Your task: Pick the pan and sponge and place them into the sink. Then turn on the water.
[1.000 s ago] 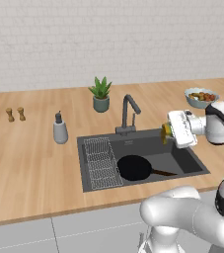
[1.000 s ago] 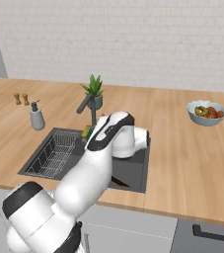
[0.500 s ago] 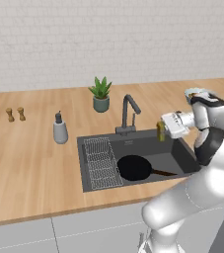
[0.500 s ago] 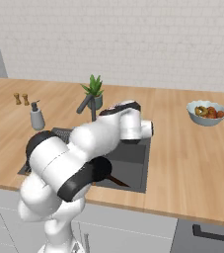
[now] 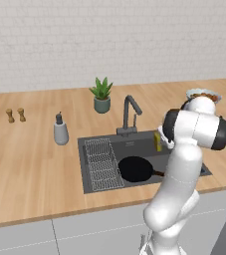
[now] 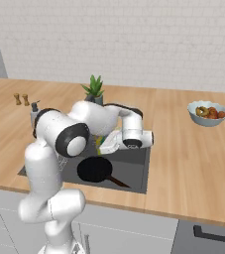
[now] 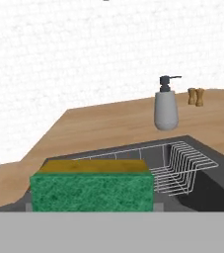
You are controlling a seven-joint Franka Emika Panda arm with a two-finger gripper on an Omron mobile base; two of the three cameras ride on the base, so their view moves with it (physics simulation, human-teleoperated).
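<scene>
Holding the sponge [image 7: 92, 191] between its jaws, the gripper [image 6: 104, 145] is hanging over the sink [image 5: 134, 180], above the far right part of the basin. The sponge is showing green side toward the hand camera with its yellow layer on top, and it is also showing as a small yellow-green block just left of the arm in the left base view [image 5: 157, 141].

Judging the step in hand as the sponge drop: the pan [image 5: 135, 169] is already lying in the basin, so the sponge is the last item to place. To do it well, the hand should be lowering below the rim before opening, over bare basin floor to the right of the rack [image 5: 102, 163], so the sponge is not bouncing onto the counter [image 5: 30, 164] or landing on the pan. The release should also be staying clear of the faucet [image 5: 129, 113], which will be needed next for the water.

Working left to right through the containers:
- The soap bottle [image 5: 60, 131] is standing on the counter left of the sink; its contents cannot be told.
- The sink is holding the wire rack at its left and the pan near its middle, handle pointing right.
- The pot [image 5: 102, 104] behind the sink is holding a green plant.
- The bowl [image 6: 207, 113] at far right is holding fruit.
</scene>
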